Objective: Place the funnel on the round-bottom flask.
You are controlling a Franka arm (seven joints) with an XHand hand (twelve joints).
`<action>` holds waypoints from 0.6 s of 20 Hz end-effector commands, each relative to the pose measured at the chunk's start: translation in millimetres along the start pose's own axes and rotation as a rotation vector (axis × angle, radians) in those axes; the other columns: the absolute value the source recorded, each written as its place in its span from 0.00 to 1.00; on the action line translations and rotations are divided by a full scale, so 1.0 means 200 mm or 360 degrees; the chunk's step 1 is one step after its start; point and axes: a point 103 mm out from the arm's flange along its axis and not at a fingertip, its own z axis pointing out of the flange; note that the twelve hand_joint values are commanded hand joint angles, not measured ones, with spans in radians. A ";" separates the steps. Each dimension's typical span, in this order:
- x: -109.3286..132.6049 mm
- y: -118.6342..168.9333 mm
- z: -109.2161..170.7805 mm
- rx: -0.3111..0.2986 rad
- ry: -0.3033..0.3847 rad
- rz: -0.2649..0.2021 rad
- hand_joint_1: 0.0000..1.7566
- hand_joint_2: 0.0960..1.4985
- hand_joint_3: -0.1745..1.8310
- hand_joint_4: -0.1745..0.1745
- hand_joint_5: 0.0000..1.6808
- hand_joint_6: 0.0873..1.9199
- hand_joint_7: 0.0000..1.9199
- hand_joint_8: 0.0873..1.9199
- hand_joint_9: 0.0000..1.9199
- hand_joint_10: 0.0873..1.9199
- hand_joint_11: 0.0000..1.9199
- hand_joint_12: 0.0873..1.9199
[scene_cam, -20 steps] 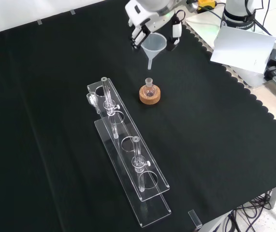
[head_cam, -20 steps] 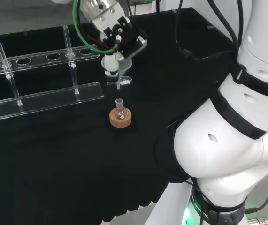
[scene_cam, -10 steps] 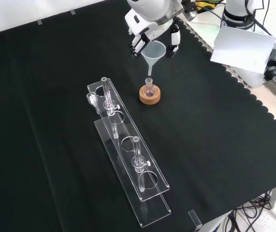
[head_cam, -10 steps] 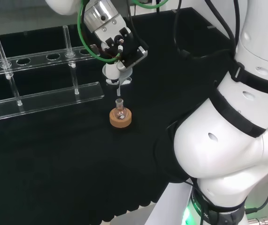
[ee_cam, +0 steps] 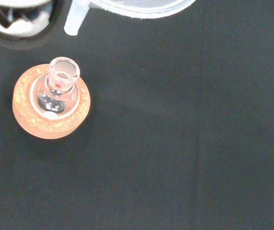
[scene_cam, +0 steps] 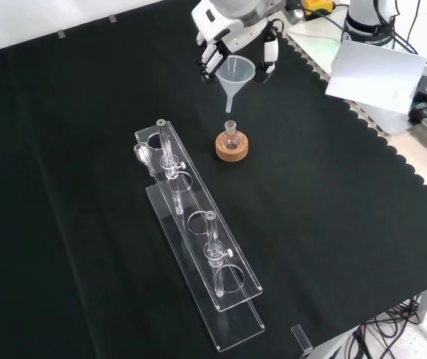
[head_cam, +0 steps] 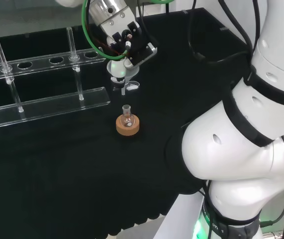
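Change: the hand (scene_cam: pixel 232 34) is sitting higher and farther from the flask than half a second ago; the funnel's stem tip, which was hanging close above the flask mouth, is now standing clearly off it.
Fingers: they are curling around the rim of the funnel (scene_cam: pixel 236 75) and pinching it, with the cone hanging below the fingers and the stem pointing down.
Funnel: it is staying upright under the fingers, touching nothing else.
Flask: the round-bottom flask (scene_cam: pixel 231 137) is standing upright in a cork ring (scene_cam: pixel 232 148), below the fingertips and a little apart from the stem; in the wrist view its open mouth (ee_cam: pixel 63 68) is lying just beside the stem tip (ee_cam: pixel 74 21), not under it.
Step in hand: I judge the hand is still lining up. To do it well, the stem should come exactly over the narrow mouth before descending, the funnel staying vertical, and the fingers should release only when the cone is resting on the neck.
Risk: a stem landing on the lip could tip the small flask in its ring.
Surface: a black cloth (scene_cam: pixel 333 224) is covering the bench; a clear rack (scene_cam: pixel 198 254) with tubes is lying beyond the flask from the fingers.
Room: papers and cables are lying past the cloth's scalloped edge in the front view.
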 end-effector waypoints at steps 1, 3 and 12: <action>0.06 0.12 0.13 0.0083 -0.0046 -0.0014 0.47 0.45 0.44 0.64 0.49 0.35 0.47 0.28 0.59 0.13 0.40 0.61; 0.06 0.12 0.13 0.0078 -0.0048 -0.0013 0.47 0.45 0.44 0.64 0.49 0.35 0.47 0.28 0.59 0.13 0.40 0.61; 0.06 0.14 0.12 0.0101 -0.0050 -0.0013 0.47 0.45 0.44 0.64 0.49 0.35 0.47 0.28 0.59 0.13 0.40 0.61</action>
